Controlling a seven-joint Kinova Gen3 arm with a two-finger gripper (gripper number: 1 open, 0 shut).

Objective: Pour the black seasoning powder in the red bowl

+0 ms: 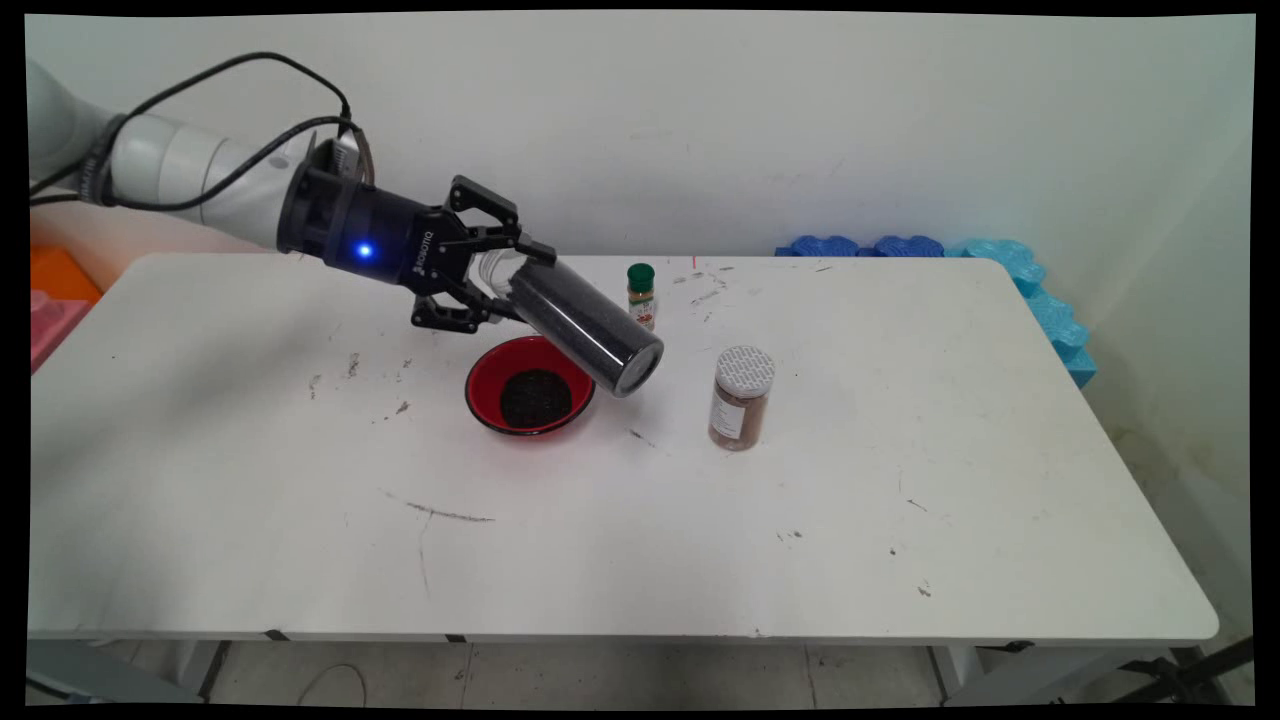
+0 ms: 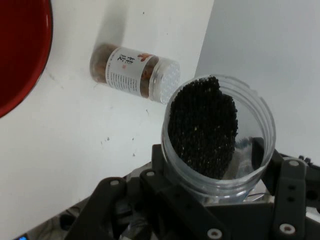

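Clear plastic, the jar (image 1: 585, 325) is clamped near its open mouth by the claw (image 1: 497, 283) and tilted base-down just above the right rim of the red bowl (image 1: 487, 372), which already holds dark grains. More black grains (image 2: 202, 125) fill much of the jar. It looks light and rigid but smooth, so likely slippery; the cylindrical wall seems the safest hold. Right of the bowl stands a brown spice jar (image 1: 741, 398); beyond the bowl, a small green-capped bottle (image 1: 641, 295), all on the white bench (image 1: 700, 540).
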